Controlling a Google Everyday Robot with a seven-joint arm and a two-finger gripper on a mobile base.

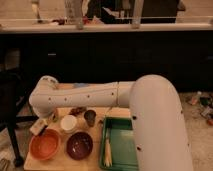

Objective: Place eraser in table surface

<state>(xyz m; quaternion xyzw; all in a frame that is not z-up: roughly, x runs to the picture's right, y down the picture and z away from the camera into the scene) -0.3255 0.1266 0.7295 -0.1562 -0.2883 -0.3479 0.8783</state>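
My white arm (90,95) reaches from the right across to the left, then bends down over the table's back left corner. The gripper (44,121) hangs there, shut on the eraser (37,127), a small pale block with a dark side, held tilted just above the left edge. The table surface (57,162) is a light tan wooden top. The arm hides most of its back part.
On the table stand an orange bowl (44,145), a dark maroon bowl (80,145), a white cup (68,123) and a grey cup (90,117). A green tray (122,132) with pale sticks (106,152) lies at the right. Dark cabinets stand behind.
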